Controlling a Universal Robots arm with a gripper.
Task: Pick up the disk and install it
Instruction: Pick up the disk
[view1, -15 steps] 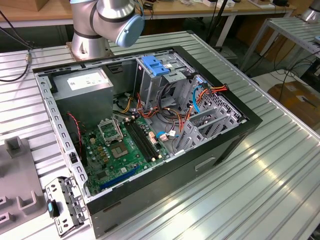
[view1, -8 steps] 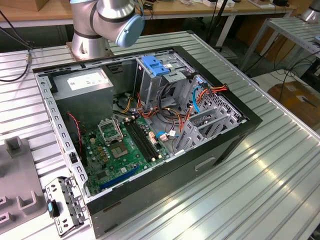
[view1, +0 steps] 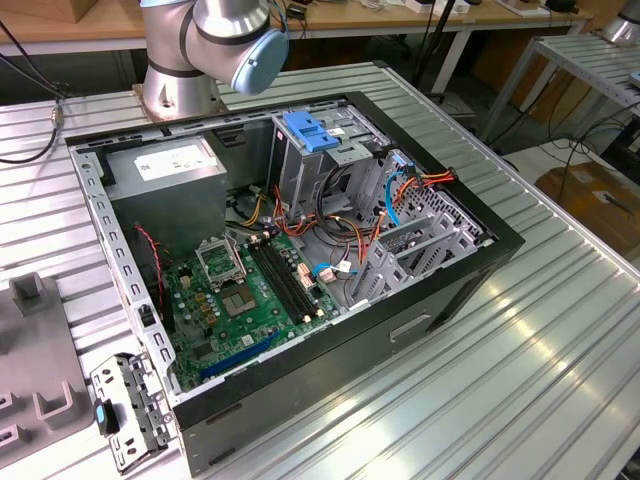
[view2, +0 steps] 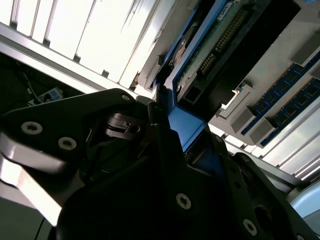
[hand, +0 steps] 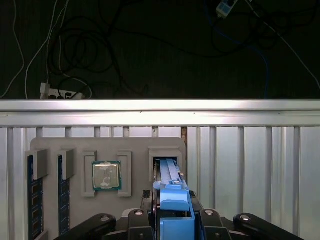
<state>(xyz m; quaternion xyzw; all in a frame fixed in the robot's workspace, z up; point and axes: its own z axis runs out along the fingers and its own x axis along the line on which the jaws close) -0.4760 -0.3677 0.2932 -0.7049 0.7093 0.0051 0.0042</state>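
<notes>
The gripper (hand: 175, 222) has its jaws closed narrowly on the blue side rail of the disk (hand: 169, 172), one on either side and pressing against it. The disk stands on edge in a slot of a grey fixture tray (hand: 135, 146), which lies on the ribbed aluminium bench (hand: 250, 170) close to one of its edges. In the second wrist view the disk (view2: 216, 44) shows its green circuit board and a row of connector pins; no writing on it can be read. The same tray holds a processor chip (hand: 106, 175) and two memory modules (hand: 31, 195), each in its own recess. In the exterior view an open computer case (view1: 330, 385) sits mid-bench with its motherboard (view1: 250, 300) exposed. A white sticker (view1: 170, 160) on its power supply carries print too small to read.
</notes>
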